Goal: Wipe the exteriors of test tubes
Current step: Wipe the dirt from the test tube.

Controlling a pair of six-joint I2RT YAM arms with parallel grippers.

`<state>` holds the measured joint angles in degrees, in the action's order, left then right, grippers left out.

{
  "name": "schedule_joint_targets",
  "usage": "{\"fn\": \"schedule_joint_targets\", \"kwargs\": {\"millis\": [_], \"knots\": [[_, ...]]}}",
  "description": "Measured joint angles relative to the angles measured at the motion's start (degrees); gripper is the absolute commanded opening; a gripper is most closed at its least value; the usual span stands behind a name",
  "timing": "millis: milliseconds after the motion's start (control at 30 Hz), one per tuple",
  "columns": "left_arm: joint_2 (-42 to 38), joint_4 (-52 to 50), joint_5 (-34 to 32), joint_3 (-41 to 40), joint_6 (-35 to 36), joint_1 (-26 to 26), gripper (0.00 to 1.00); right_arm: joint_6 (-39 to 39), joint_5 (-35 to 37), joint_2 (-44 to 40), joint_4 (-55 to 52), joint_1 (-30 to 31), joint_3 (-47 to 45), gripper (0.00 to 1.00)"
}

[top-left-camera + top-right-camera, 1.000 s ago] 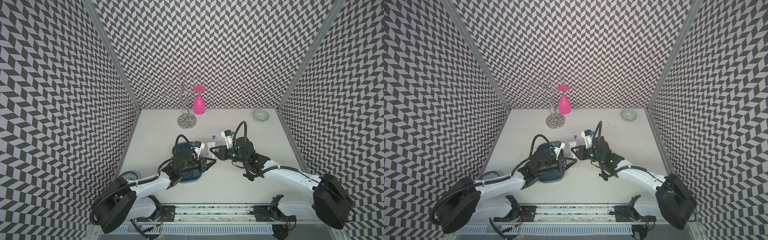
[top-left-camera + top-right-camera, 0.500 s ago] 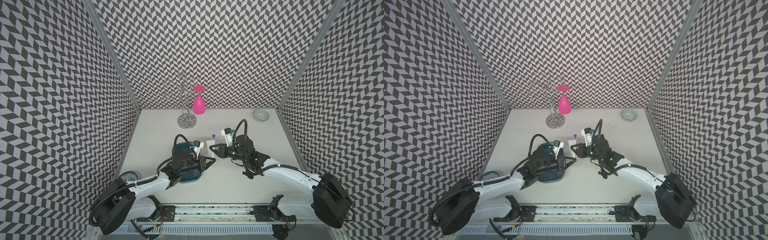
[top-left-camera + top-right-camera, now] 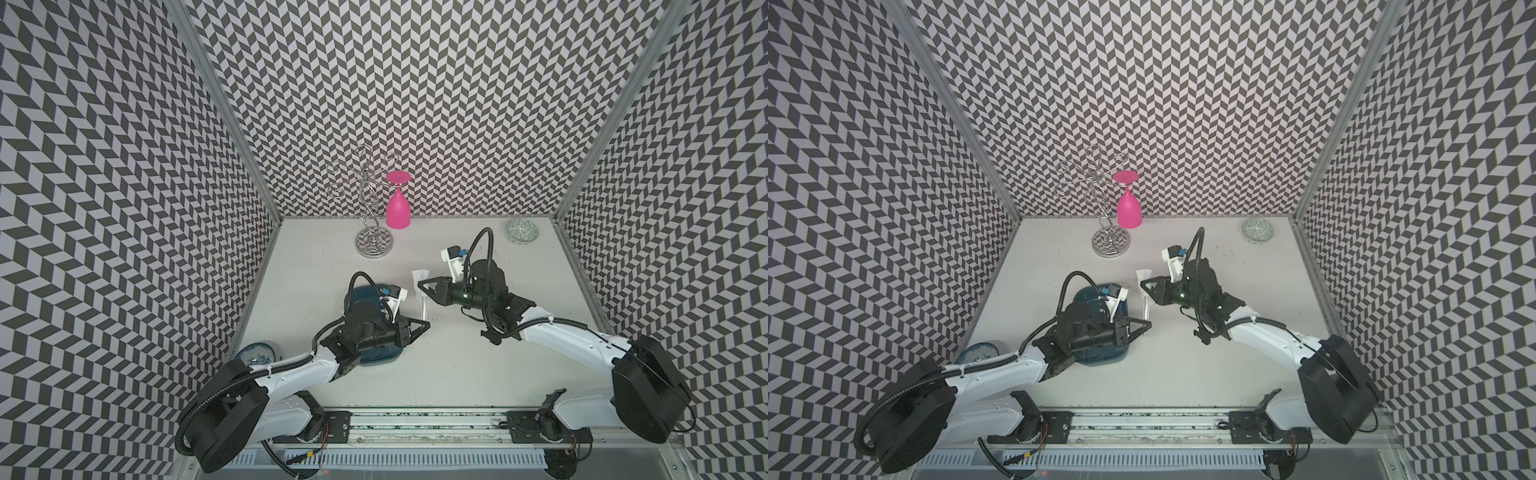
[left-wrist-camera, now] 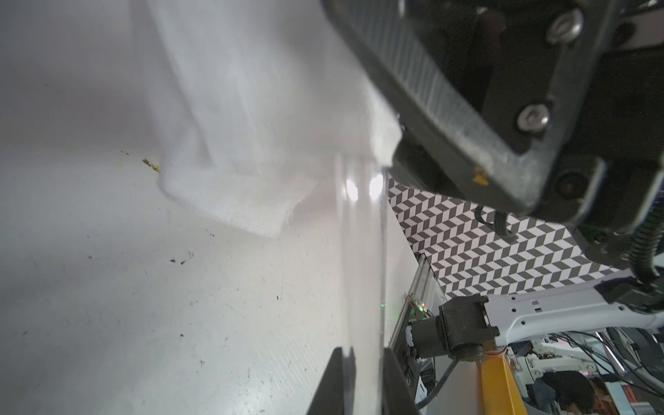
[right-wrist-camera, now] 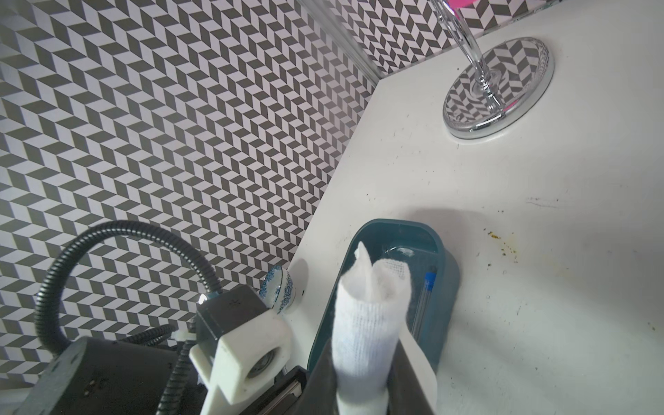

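Note:
My left gripper (image 3: 425, 326) (image 4: 363, 390) is shut on one end of a clear test tube (image 3: 423, 305) (image 4: 363, 273), held above the table. The tube runs up into a white cloth (image 3: 419, 276) (image 4: 251, 125) (image 5: 370, 334) wrapped round its far end. My right gripper (image 3: 419, 285) (image 5: 363, 390) is shut on that cloth, level with the tube. In a top view the tube (image 3: 1146, 305) runs front to back, and the grippers point in at it from left and right. Another blue-capped test tube (image 5: 425, 298) lies in the teal tray (image 5: 395, 225) (image 3: 374, 360) under my left arm.
A chrome glass rack (image 3: 374, 243) with a pink glass (image 3: 397, 210) hanging upside down stands at the back. A patterned bowl (image 3: 522, 232) sits at the back right. A blue-and-white dish (image 3: 257, 353) lies by the left wall. Patterned walls close three sides.
My right gripper has slid the cloth along the tube, away from the left gripper, and the cloth now covers the tube's blue cap. The left gripper has stayed put.

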<state>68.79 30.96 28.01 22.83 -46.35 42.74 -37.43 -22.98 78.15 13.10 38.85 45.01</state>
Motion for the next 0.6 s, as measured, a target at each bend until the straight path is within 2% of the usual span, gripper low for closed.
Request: {"fn": "schedule_joint_targets", "kwargs": {"millis": [200, 300, 467, 600], "knots": [[0.02, 0.02, 0.02, 0.0, 0.04, -0.15, 0.17, -2.86, 1.05, -2.95, 1.86, 5.07, -7.72, 0.21], [0.09, -0.42, 0.13, -0.33, -0.02, -0.11, 0.17, -3.67, 1.31, -2.99, 2.71, 5.55, -8.72, 0.21], [0.07, 0.59, -0.04, -0.33, -0.02, -0.2, 0.17, -2.84, 1.95, -2.8, 0.98, 5.11, -6.8, 0.21], [0.02, 1.55, -0.37, -0.33, -0.02, -0.5, 0.17, -0.52, 1.31, 0.04, -1.68, 1.79, -0.5, 0.21]]}}
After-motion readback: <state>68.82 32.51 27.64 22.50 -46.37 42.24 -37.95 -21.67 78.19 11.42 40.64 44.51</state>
